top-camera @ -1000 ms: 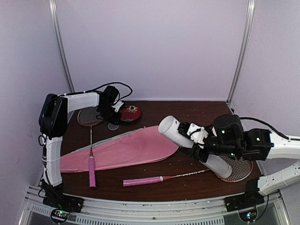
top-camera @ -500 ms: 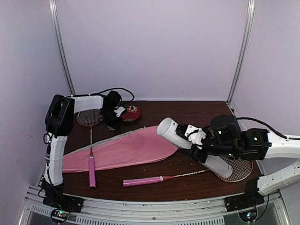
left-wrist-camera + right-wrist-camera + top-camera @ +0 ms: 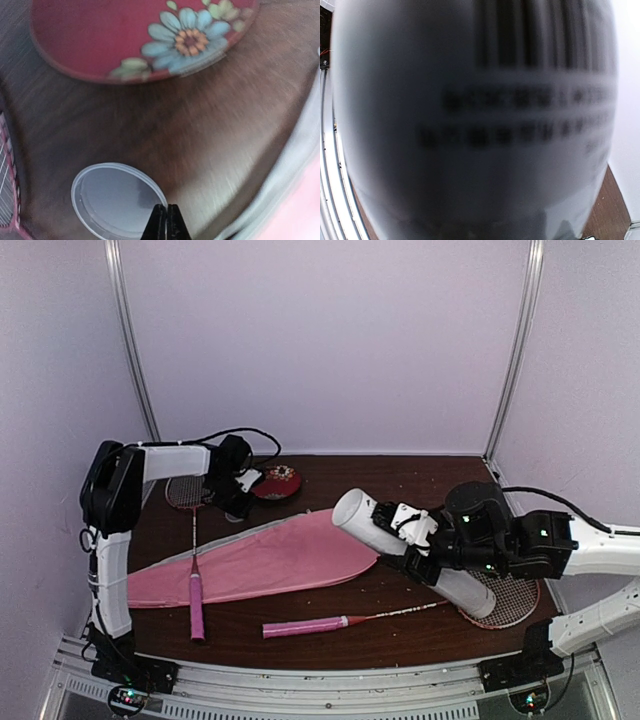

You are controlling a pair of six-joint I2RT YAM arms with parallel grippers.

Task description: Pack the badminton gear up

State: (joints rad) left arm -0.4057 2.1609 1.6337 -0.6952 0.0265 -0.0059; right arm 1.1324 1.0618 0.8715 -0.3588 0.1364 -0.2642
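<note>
The left hand (image 3: 166,209) has its fingers pressed together right at the near rim of a thin, translucent round lid (image 3: 115,200), which lies flat on the dark wood-grain surface (image 3: 200,130). Whether the rim is actually pinched I cannot tell. If it is not, a lift would likely come up with nothing, and the slick plastic could skid toward the red flowered dish (image 3: 100,45) just beyond it.

The right hand (image 3: 415,545) is clamped round the long white tube (image 3: 365,522), which is held tilted at centre-right with its open end facing left. Its lower end is over the strung head of the near racket (image 3: 305,626). The tube is a smooth, rigid cylinder, so it could slip in the grip and drop onto those strings.

The soft pink fabric bag (image 3: 260,560) lies flat at centre-left, and the left racket (image 3: 196,605) crosses its narrow end. No shuttlecocks are visible.
</note>
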